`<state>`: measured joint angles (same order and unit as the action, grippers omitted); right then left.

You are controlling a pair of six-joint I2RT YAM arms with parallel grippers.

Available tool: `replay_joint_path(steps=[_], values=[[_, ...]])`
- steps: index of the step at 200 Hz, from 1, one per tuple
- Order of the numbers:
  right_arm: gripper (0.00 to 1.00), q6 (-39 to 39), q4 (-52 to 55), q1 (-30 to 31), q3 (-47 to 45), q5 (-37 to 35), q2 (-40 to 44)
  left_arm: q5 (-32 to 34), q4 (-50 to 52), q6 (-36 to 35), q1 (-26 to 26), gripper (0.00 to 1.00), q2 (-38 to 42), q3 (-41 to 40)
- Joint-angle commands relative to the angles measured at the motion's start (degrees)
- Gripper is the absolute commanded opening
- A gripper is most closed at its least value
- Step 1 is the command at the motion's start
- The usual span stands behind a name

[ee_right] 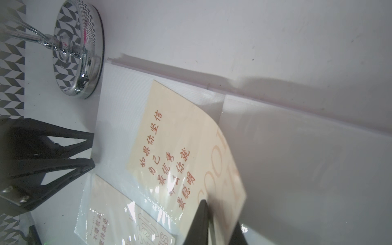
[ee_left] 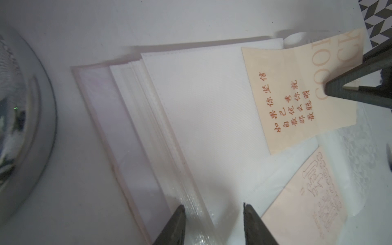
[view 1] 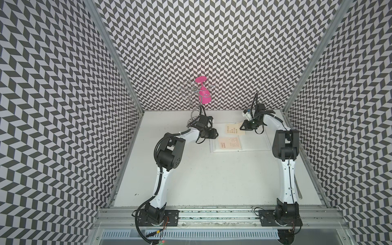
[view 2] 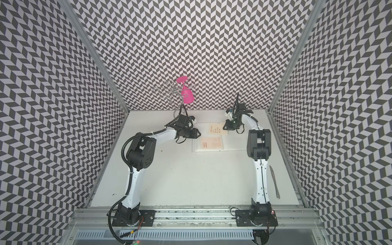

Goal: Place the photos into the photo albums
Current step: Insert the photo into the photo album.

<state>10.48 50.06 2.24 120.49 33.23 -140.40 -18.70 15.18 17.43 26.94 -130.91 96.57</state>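
The cream card lies on the far part of the open photo album's left page, one corner curled up between the narrow jaws of the right end effector — just opening, no longer pinched. A peach card sits sleeved just nearer. The left end effector, jaws parted and empty, straddles the album's left page edges — a chrome stand with a pink glass rises just behind on the worktop.

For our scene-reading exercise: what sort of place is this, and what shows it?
Probably a robot test booth: left arm and right arm mounted on an aluminium rail, chevron-patterned walls enclosing a white table, a photo album laid open on it.
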Motion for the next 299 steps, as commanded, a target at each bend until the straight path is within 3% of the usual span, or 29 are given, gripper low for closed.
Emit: replay_joint_path(steps=[1,27,68,106,183,299], values=[[0.18,-0.68,-2.16,0.88,-1.06,0.91,0.74,1.72,4.42,0.01,0.19,0.46,-2.62,-1.65],[0.25,-2.49,-3.13,0.92,-1.40,-0.81,2.01,1.95,4.42,-0.01,0.31,0.46,-2.55,-1.75],[0.42,-8.29,-10.56,1.16,-7.12,-10.21,9.72,1.77,4.18,0.24,0.30,0.46,-2.59,-1.78],[0.42,-10.97,-14.37,1.69,-10.77,-13.85,12.86,1.64,4.11,0.32,0.31,0.46,-2.42,-1.78],[0.42,-14.64,-14.29,3.01,-11.15,-18.59,9.93,1.41,4.20,0.24,0.36,0.46,-2.23,-1.74],[0.43,-15.94,-14.35,3.03,-10.56,-17.59,6.63,0.99,4.24,0.01,0.31,0.46,-2.24,-1.39]])
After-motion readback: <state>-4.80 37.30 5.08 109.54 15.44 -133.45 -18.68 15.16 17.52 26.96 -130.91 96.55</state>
